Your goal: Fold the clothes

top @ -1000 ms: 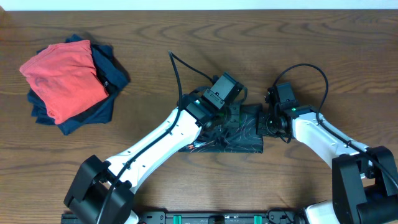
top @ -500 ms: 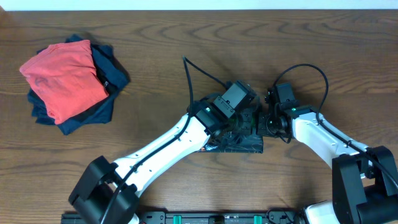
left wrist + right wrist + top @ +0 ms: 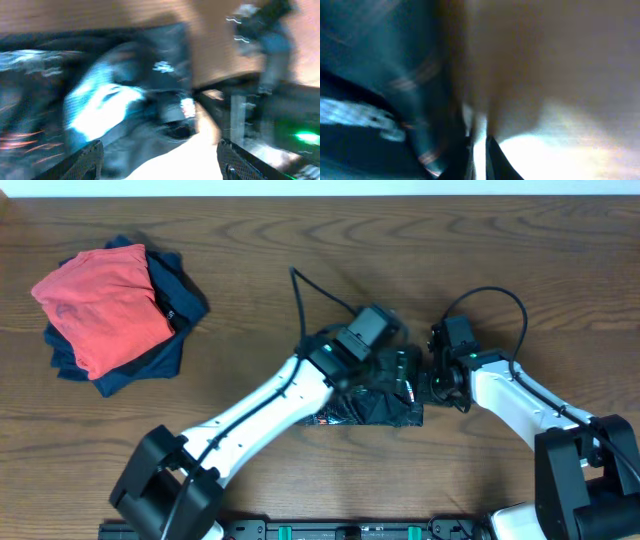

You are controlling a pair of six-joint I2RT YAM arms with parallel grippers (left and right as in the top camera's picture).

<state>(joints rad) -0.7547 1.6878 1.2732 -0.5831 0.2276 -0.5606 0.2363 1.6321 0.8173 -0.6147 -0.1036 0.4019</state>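
Jersey is folded into a dark rectangle mid-table, in front of both arms. The fold is not neat, but its edges are mostly straight.

Left gripper is over the jersey's upper right part. On the left wrist cam the fingers stand wide apart, released, with nothing clamped. Cloth fills the view beyond and below them. That view is heavily blurred, so I can't tell whether the tips touch the fabric.

Right gripper sits at the jersey's right edge, just beside the left one. On the right wrist cam the jaws are almost together, with only a thin bright slit between them. The jersey lies off to the left of the tips. I can't tell if any cloth is pinched, because of the blur.

A red garment lies on a navy pile at far left, well apart from the jersey.
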